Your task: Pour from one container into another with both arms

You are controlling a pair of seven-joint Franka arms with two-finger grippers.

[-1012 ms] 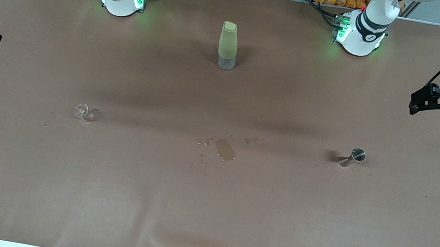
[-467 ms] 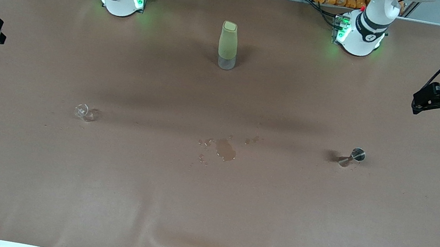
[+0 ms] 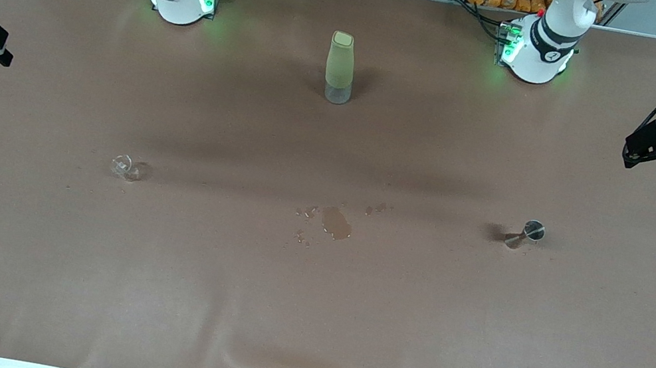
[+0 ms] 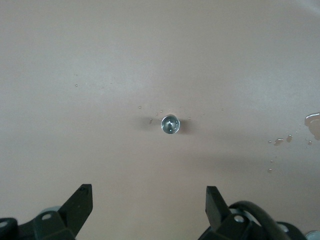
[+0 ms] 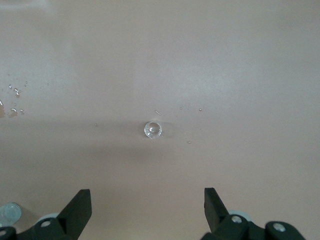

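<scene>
I have the left gripper up in the air over the left arm's end of the brown-covered counter, its jaws spread wide and holding nothing. The right gripper hangs over the right arm's end, equally wide and empty. On my left wrist view I see the small metal hourglass-shaped jigger standing upright on the counter. On the right wrist view sits the small clear glass cup. Between the two lies a puddle of spilled brownish liquid with scattered droplets. A tall pale-green bottle with a clear base stands upright between the two arm bases, farther from the front camera than the puddle.
</scene>
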